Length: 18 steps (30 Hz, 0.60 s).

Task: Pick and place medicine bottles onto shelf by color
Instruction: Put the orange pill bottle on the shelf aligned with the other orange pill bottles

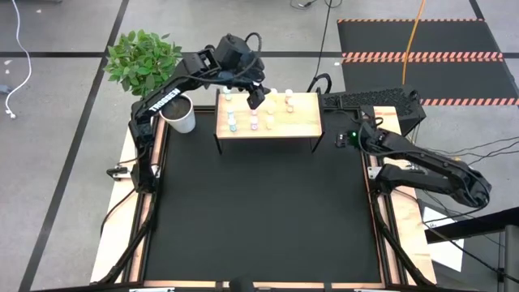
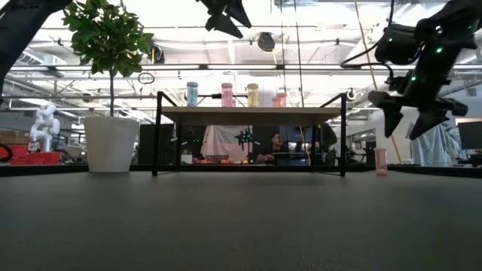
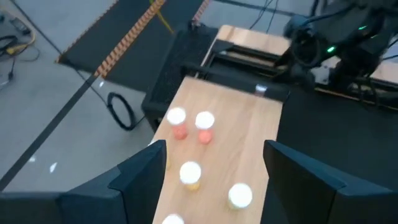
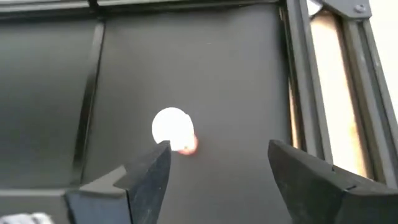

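The wooden shelf (image 1: 304,122) stands at the table's far side and carries several white-capped bottles. In the low view, teal (image 2: 192,93), pink (image 2: 227,94) and yellow (image 2: 252,94) ones stand upright on its top. My left gripper (image 1: 256,99) hovers open above the shelf top, holding nothing; its wrist view shows two pink bottles (image 3: 177,119) and a yellow one (image 3: 190,174) below it. A pink bottle (image 4: 174,129) stands on the black mat right of the shelf (image 2: 380,160). My right gripper (image 4: 217,149) hangs open above it, without touching.
A white pot (image 1: 180,113) with a green plant (image 1: 144,57) stands left of the shelf, under the left arm. The black mat (image 1: 259,211) stretches wide in front of the shelf. A wooden frame edge (image 4: 339,93) runs close to the pink bottle on the right.
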Available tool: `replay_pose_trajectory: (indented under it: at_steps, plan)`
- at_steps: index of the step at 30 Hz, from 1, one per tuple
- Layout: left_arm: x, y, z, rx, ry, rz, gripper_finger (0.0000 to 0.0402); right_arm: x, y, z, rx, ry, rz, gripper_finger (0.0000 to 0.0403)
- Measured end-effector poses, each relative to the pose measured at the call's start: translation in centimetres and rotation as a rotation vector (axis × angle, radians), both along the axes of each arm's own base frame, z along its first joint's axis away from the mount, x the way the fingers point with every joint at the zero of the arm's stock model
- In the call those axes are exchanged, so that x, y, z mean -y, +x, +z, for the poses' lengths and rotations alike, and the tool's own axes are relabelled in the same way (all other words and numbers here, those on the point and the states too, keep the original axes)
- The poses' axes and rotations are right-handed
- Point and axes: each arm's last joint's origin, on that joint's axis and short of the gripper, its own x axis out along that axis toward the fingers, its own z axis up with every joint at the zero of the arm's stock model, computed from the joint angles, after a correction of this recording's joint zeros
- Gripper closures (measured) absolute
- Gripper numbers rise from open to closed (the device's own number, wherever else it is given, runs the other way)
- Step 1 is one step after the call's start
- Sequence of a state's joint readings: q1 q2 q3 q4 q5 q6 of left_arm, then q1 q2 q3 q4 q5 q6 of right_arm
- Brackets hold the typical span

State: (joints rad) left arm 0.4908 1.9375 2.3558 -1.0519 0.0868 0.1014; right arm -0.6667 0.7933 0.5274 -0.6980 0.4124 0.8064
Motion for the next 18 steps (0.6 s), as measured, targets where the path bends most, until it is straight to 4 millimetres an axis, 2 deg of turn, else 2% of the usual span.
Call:
replay_pose_trajectory:
  at_steps: [5,12,18]
  plan:
    - [-0.2,0.2,-0.1,0.003,0.0,-0.019,0.0131,1.3,0.6,-0.5,0.014,0.027,0.017,0.0155]
    - [0.1,-0.3,-0.8,-0.075,-0.042,-0.021,0.0131,1.8,0.7,-1.3,-0.044,0.068,0.041,0.0156]
    - [0.6,-0.4,-1.1,-0.113,-0.055,-0.034,0.0131,0.9,1.0,-2.0,-0.084,0.076,0.228,0.0156]
